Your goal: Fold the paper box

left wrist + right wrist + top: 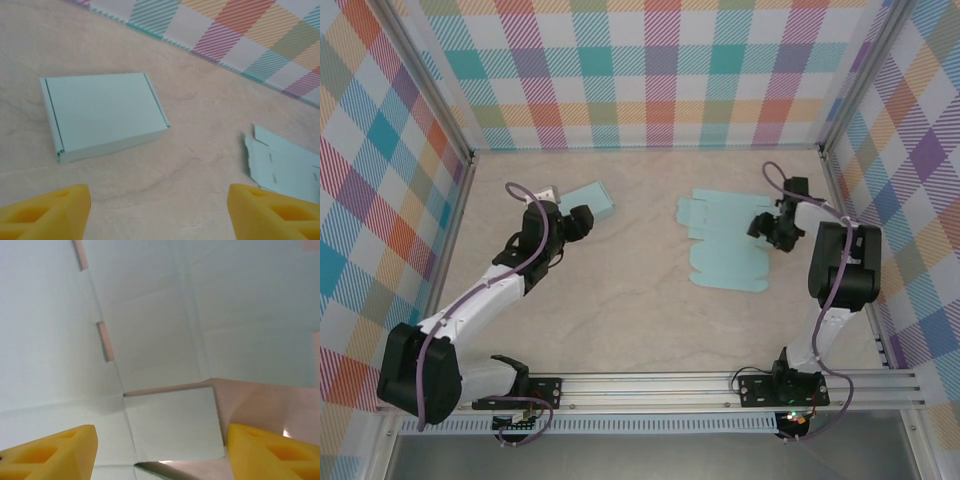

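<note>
My left gripper [158,202] stands open, gripping nothing. Ahead of it, slightly to the left, one folded box [105,112] lies flat on the table [200,165]. My right gripper [160,440] stands open directly over one unfolded paper box blank [150,330], which is pale blue, creased and slotted.

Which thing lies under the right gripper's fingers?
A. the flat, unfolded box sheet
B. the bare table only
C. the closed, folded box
A: the right wrist view shows the flat sheet, with creases and slots, below the right gripper; the folded box lies apart, on the left.
</note>
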Action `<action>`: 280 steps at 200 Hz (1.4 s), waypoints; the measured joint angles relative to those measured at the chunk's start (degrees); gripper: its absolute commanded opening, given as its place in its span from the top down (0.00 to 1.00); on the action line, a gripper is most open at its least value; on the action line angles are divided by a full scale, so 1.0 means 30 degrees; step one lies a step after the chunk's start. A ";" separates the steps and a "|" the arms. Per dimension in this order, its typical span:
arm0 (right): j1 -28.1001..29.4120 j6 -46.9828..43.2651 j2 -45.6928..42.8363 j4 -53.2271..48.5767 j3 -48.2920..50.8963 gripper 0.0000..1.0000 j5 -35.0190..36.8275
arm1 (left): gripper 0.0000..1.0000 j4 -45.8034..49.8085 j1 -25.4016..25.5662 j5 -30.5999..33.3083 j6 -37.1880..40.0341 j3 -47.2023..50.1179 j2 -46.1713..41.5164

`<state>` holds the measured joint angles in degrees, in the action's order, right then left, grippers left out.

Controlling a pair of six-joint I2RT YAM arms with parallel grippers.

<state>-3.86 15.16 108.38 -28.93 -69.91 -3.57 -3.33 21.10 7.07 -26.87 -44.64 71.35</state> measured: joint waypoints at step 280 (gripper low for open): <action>0.0903 0.1872 -0.7111 0.0452 0.2222 0.00 -0.1588 | 0.93 1.0994 0.2783 -0.5413 0.3854 -2.7241 2.4953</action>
<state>-1.15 20.78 87.05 -27.57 -63.24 -8.34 29.65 29.45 -9.17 -15.31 -126.37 146.21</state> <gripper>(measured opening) 0.996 0.181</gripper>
